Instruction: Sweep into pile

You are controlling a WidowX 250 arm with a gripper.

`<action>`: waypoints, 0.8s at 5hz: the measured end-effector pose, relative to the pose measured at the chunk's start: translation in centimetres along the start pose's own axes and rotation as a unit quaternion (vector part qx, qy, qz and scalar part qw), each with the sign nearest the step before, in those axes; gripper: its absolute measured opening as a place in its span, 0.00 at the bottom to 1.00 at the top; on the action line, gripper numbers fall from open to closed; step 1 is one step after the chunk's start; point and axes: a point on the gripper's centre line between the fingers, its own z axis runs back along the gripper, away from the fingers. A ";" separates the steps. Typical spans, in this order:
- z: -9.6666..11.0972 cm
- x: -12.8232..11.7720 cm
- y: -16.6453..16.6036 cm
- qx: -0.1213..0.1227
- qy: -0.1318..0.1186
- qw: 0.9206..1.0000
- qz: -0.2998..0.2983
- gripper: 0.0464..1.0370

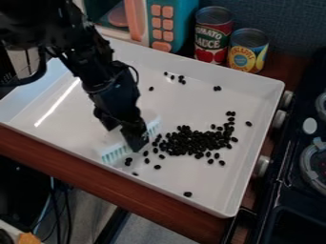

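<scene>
My gripper [135, 139] hangs low over the middle of the white tray, just left of the dark beans. Shut on the brush [116, 153], it holds the pale brush with light blue bristles close to the tray floor; part of the brush is hidden behind the gripper. The main cluster of black beans [194, 141] lies right of the brush. Loose beans [157, 167] are scattered below and around the cluster, one [187, 194] near the front wall, and a few [181, 79] toward the back.
The tray's raised rim [251, 162] surrounds the work area. Behind it stand a toy microwave [162, 24], a tomato can [212, 35] and a pineapple can [248, 50]. A black stove [296, 186] with knobs borders the right side.
</scene>
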 end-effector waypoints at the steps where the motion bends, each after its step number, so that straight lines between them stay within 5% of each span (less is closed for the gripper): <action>1: -0.3 0.5 -0.8 0.002 -0.001 1.000 -0.001 0.71; 2: -0.1 1.1 0.1 0.016 -0.023 0.999 -0.027 0.71; 3: 2.0 3.3 4.0 0.050 -0.074 0.994 -0.063 0.71; 4: 1.6 4.5 8.0 0.069 -0.077 0.993 -0.065 0.71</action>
